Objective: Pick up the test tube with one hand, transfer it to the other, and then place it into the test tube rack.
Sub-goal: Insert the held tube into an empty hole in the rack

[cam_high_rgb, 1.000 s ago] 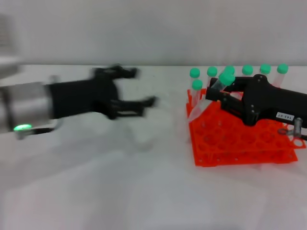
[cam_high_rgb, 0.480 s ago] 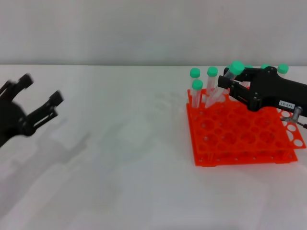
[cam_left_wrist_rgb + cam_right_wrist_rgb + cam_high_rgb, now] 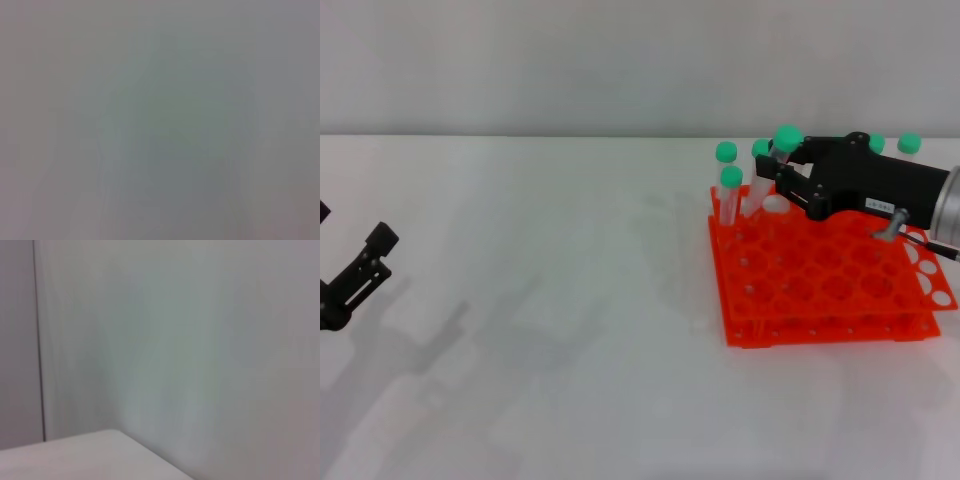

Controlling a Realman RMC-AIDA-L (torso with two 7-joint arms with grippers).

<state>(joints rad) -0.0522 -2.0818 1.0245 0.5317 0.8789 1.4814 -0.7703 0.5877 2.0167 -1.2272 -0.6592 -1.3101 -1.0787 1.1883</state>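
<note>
- Right pincer (image 3: 782,172): black, white label on its body, silver wrist, reaching in from the right over the far part of the test tube rack (image 3: 825,285).
- It is pinching the test tube (image 3: 781,150); green cap sticks up above the fingers, clear body tilted and partly hidden by the pincer. Lower end looks to be at the rack's far rows, but I cannot tell whether it sits in a hole.
- Test tube rack: orange-red, two-tiered, on the right side of the white table (image 3: 570,330). Near rows of holes hold no tubes.
- Other green-capped tubes (image 3: 729,190) stand in the rack's far-left corner; more green caps (image 3: 909,143) show behind the right pincer's body along the far row.
- Left pincer (image 3: 350,280): at the far left edge of the head view, raised well over the table, well apart from the rack. Only part of it is in view; fingers spread, nothing between them.
- Left wrist view: only a blank grey blur.
- Right wrist view: a pale wall and an edge of white surface, no task items visible.
</note>
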